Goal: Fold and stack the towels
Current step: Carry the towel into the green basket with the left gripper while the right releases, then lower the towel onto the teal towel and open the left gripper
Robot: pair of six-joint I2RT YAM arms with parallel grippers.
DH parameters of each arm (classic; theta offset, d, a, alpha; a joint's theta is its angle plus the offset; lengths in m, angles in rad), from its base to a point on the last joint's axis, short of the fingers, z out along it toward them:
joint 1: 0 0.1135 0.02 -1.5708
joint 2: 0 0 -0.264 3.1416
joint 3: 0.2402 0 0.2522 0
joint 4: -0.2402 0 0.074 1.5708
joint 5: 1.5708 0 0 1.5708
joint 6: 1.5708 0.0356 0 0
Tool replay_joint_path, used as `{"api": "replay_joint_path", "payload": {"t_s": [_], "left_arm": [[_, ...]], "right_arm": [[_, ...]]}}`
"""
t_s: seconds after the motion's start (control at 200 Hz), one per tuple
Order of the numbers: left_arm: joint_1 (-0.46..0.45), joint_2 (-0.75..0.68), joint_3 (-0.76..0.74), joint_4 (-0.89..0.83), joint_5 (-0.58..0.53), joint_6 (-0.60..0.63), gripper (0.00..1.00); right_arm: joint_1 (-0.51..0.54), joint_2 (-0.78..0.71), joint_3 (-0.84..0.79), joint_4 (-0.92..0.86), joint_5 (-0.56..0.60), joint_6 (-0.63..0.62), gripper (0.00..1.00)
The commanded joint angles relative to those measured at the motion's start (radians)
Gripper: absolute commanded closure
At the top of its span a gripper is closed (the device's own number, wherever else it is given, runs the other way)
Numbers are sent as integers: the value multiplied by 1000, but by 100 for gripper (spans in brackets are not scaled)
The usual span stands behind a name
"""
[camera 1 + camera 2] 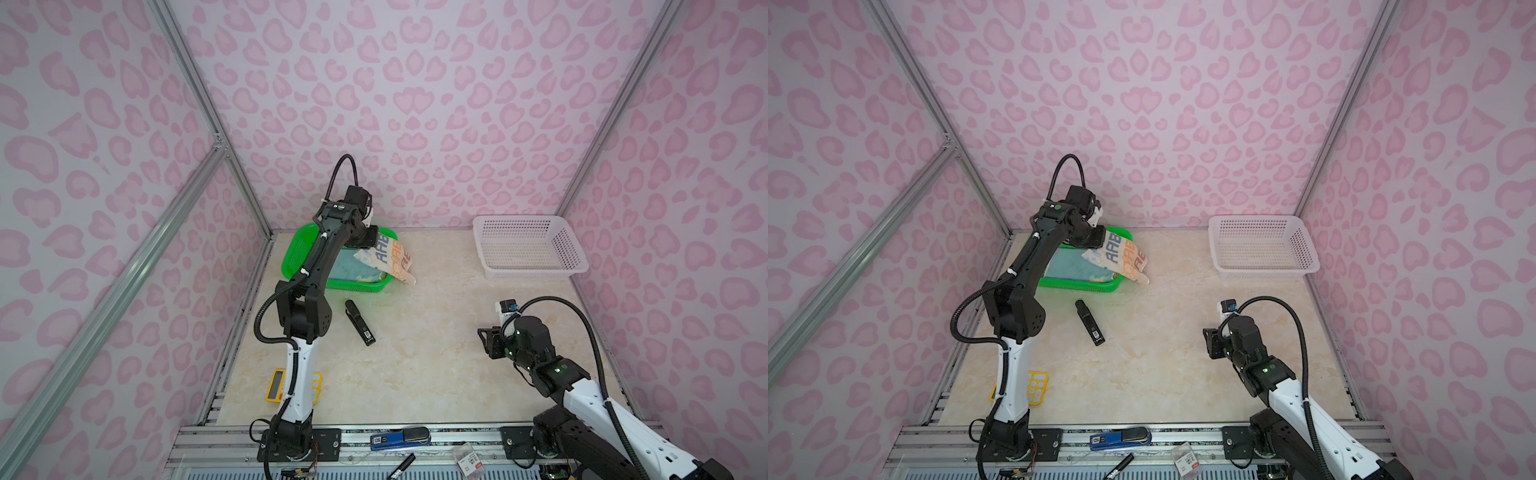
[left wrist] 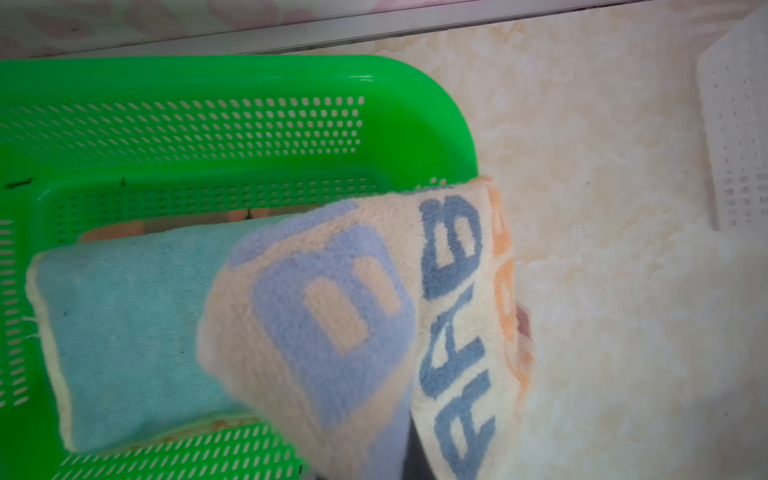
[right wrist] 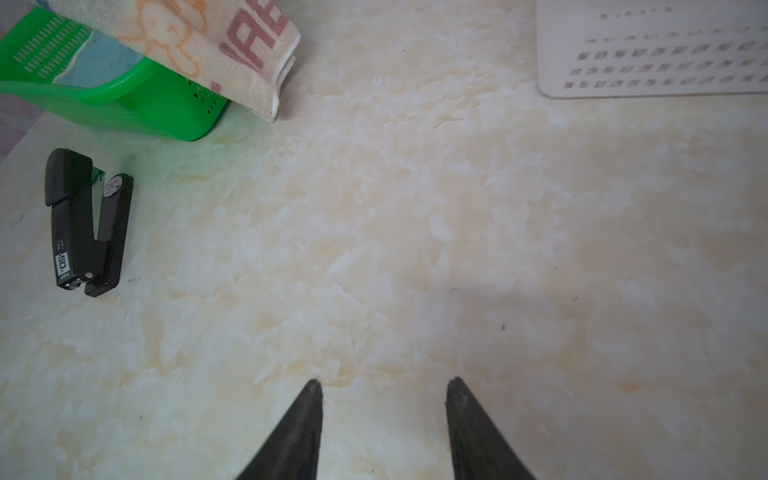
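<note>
Cream towel (image 1: 392, 255) is hanging over the green basket (image 1: 357, 287), pinched in the left claw (image 1: 377, 240); dragging might tip the basket. Well apart from the basket, the right claw (image 3: 384, 386) is gaping, empty.

top views: high, looking down, whole table (image 1: 436, 374) | wrist views: close, both share green basket (image 2: 432, 116), lettered towel (image 2: 332, 316)

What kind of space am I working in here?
Probably a robot test booth, not a home: aluminium frame with pink-print walls, two arms bolted to a rail, marble-look tabletop.
</note>
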Motion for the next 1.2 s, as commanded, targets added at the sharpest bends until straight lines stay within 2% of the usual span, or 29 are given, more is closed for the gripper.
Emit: {"api": "replay_joint_path", "payload": {"t_s": [0.0,0.16,0.41,0.44,0.465,0.5,0.585,0.645,0.755,0.915,1.195], "left_arm": [[52,14,12,-62,-34,60,97],[103,30,0,-74,-158,149,97],[134,90,-1,-67,-307,206,97],[135,100,0,-61,-329,205,87],[134,107,1,-59,-343,205,72],[134,114,-2,-55,-365,203,58],[134,122,-12,-37,-423,191,28],[134,117,-28,-16,-459,184,0],[134,102,-41,7,-499,177,2],[133,36,-94,64,-497,151,2],[133,-258,-483,387,-374,86,2]], "right_arm": [[4,14,-5,28,-4,0,51],[23,46,2,46,-1,7,51],[67,114,38,44,17,3,51],[72,124,46,45,18,3,51],[74,132,51,46,17,3,51],[81,146,59,46,19,2,51],[97,179,82,44,23,1,51],[111,203,98,47,25,-1,51],[129,246,127,49,31,-7,50],[138,300,170,23,63,-25,48],[137,362,252,-77,154,-87,45]]}}
